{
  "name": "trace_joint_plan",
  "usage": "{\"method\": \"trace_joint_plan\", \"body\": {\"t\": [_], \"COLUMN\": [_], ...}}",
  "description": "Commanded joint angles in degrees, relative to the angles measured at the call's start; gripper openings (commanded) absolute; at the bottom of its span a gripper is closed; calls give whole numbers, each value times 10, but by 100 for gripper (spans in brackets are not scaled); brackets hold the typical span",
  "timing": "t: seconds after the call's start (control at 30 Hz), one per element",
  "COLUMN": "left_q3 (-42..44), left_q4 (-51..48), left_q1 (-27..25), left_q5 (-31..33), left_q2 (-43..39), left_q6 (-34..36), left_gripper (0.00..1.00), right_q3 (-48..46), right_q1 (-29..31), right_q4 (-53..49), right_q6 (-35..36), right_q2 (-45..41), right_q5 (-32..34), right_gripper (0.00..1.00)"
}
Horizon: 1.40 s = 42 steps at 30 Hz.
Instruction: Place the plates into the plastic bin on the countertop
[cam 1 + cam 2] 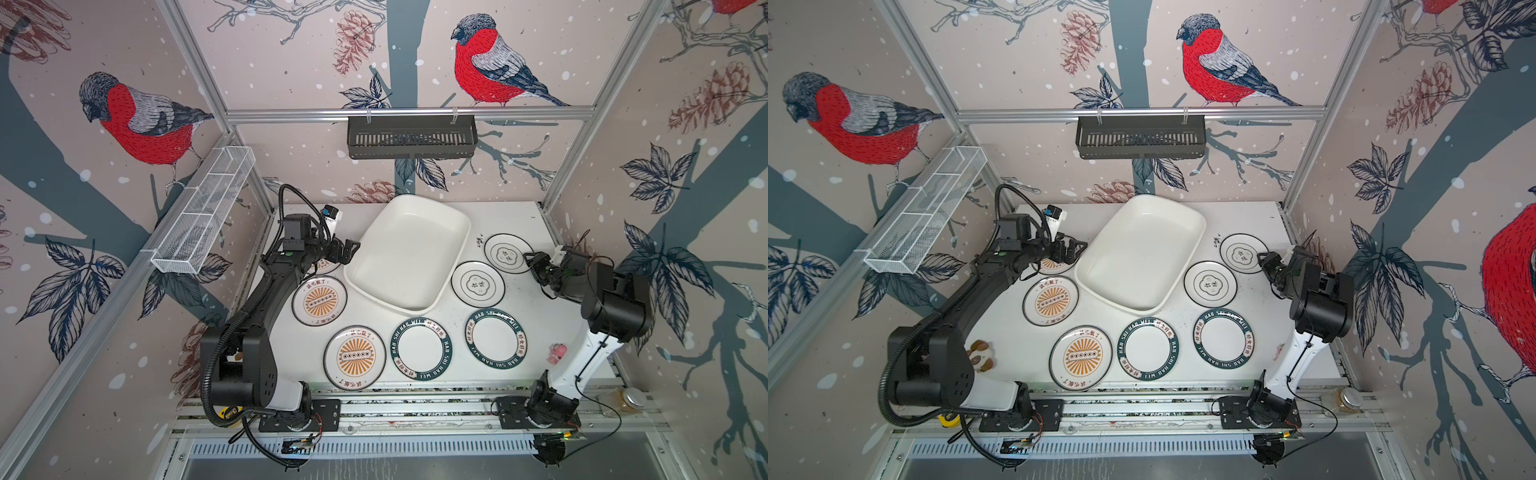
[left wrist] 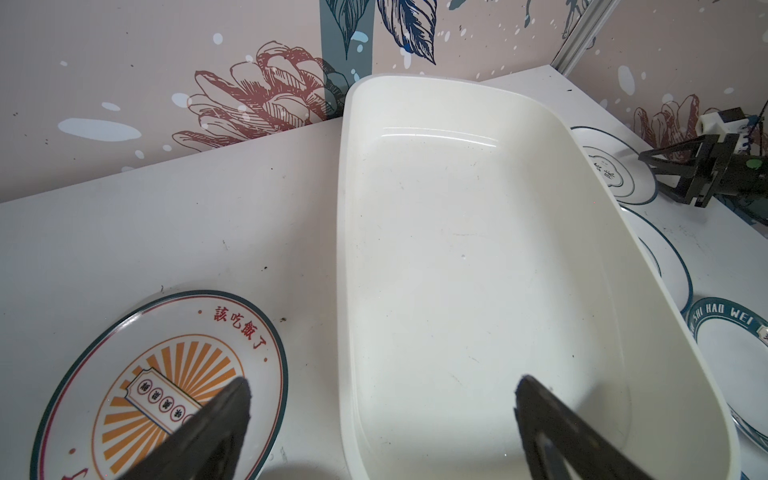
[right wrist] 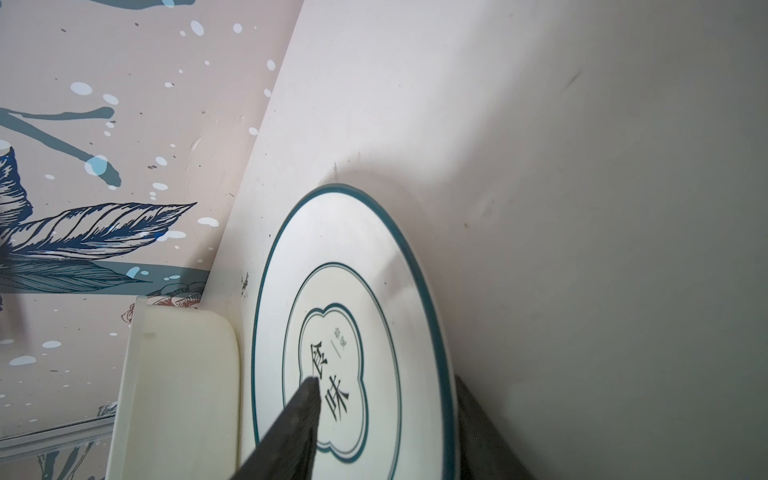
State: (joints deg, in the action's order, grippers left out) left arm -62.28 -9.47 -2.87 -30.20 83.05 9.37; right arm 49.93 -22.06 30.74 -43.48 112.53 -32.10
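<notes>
Left gripper (image 1: 352, 251) gapes by the plastic bin (image 1: 411, 253); right gripper (image 1: 528, 262) straddles the cloud plate (image 1: 505, 252), hold unclear, and a shallow pinch may slip.

The bin (image 1: 409, 253) is smooth, glossy cream plastic. The plates (image 1: 319, 300) look glazed and shiny. The countertop (image 1: 548, 320) is matt white, scuffed and specked. The left basket (image 1: 203, 212) is white wire mesh; the frame rails (image 1: 407, 114) are brushed metal.

Robot test booth — aluminium frame (image 1: 291, 115), bird-print wall panels (image 1: 486, 62).
</notes>
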Motion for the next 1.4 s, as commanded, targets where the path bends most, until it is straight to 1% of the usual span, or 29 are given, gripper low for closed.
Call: {"method": "trace_joint_plan", "body": {"t": [0.0, 0.3, 0.4, 0.57, 0.93, 1.17, 1.37], "left_q3": [-5, -8, -11, -15, -28, -34, -45], "left_q4": [4, -1, -2, -4, -12, -16, -23], "left_q1": [-2, -2, -2, -2, -2, -2, -2], "left_q5": [-18, -21, -21, -23, -25, -25, -28], "left_q2": [3, 1, -1, -1, -2, -3, 1], "left_q6": [3, 3, 4, 3, 5, 2, -2], "left_gripper": [98, 98, 98, 98, 98, 98, 98], "right_q3": [-5, -12, -16, -24, -35, -48, -56], "right_q1": [0, -5, -7, -10, -18, -21, -27], "right_q4": [-54, -35, -27, -15, 28, 63, 90], "right_q6": [-9, -18, -23, -26, -44, -64, -88], "right_q2": [9, 6, 5, -3, -15, -34, -68], "right_q5": [11, 3, -1, -5, -30, -40, -38], "right_gripper": [47, 32, 29, 19, 5, 3, 2]}}
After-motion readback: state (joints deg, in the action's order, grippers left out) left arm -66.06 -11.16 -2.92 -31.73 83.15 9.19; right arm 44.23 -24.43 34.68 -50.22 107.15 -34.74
